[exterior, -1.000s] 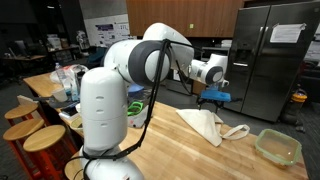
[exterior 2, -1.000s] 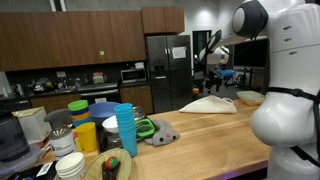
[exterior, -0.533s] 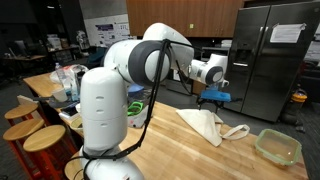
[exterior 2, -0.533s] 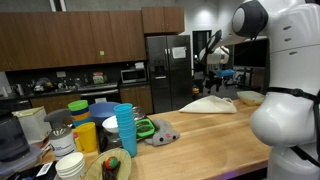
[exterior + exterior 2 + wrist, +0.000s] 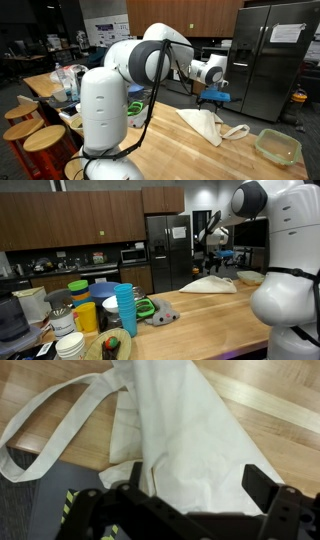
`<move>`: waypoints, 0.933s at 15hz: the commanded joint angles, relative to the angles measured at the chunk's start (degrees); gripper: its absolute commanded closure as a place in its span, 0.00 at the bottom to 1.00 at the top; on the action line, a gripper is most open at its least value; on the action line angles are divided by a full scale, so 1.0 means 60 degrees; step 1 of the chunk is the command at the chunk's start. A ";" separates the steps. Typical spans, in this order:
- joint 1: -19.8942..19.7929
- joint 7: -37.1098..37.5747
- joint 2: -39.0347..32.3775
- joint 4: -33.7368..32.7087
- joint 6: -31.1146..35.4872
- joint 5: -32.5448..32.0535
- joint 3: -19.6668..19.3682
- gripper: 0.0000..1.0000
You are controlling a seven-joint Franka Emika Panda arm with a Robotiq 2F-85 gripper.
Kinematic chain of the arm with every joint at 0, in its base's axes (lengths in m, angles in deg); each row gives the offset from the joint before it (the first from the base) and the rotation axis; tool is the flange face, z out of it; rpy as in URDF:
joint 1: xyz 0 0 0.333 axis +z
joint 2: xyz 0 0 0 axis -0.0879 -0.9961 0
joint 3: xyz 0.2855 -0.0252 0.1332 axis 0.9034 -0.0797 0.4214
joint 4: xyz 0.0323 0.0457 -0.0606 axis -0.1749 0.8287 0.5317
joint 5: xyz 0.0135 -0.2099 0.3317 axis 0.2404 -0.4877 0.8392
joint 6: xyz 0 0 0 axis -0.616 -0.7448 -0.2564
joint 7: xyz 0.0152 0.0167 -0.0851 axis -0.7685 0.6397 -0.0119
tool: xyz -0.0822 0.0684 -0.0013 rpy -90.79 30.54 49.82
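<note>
The gripper [image 5: 196,488] hangs over a cream cloth bag [image 5: 180,420], jaws released and spread wide, nothing between them; in the wrist view its dark fingers [image 5: 262,484] are cut off by the lower edge of the picture, and their tips stand out against the cloth. In both exterior views the gripper [image 5: 213,96] [image 5: 218,252] is small and dark, so the jaws are hard to make out there. It stands clear above the bag [image 5: 203,124]. The bag lies crumpled on the wooden tabletop [image 5: 270,390], close to one edge; its strap [image 5: 50,415] loops out past that edge. Below that edge lies a grey patch with yellow-and-black stripes [image 5: 70,500], too cropped to identify. A clear container [image 5: 277,147] with a greenish rim sits near the bag, toward the tabletop's corner; the robot's white body hides much of the tabletop [image 5: 200,305] in an exterior view.
</note>
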 commanded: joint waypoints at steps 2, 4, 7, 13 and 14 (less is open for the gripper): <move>-0.0213 -0.0069 -0.0706 -0.0506 -0.0080 0.0048 0.0232 0.00; -0.0236 -0.0009 -0.0946 -0.0599 -0.0007 -0.0036 0.0269 0.00; -0.0231 0.0273 -0.1134 -0.0587 0.0204 -0.0496 0.0201 0.00; -0.0406 0.0619 -0.1284 -0.0534 0.0342 -0.1111 0.0205 0.00; -0.0444 0.0537 -0.1327 -0.0565 0.0291 -0.1067 0.0237 0.02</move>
